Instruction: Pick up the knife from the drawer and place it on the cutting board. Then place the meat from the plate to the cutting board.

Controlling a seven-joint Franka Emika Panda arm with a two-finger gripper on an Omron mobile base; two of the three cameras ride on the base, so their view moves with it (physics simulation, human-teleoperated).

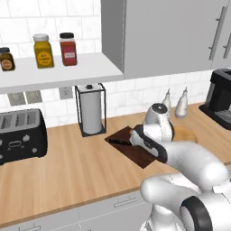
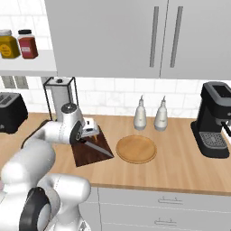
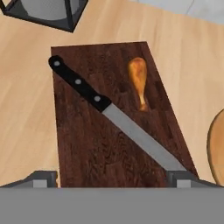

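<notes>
Both knife (image 3: 113, 118) and meat (image 3: 138, 81) lie on the cutting board (image 3: 87, 153) beneath the spread, empty tool (image 3: 111, 179).

Glossy white rounded arm (image 1: 189, 162) segments, dark joint bands

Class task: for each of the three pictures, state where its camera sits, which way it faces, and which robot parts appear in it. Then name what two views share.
Left base view: behind the arm to its left, facing forward and down at the counter; arm rises lower right over the cutting board.
Right base view: behind the arm to its right; arm lower left, pincer above the board.
Hand view: on the hand, looking down at the knife and meat; fingertips at the bottom.
Shared: both base views show the toaster, board and knife.
</notes>
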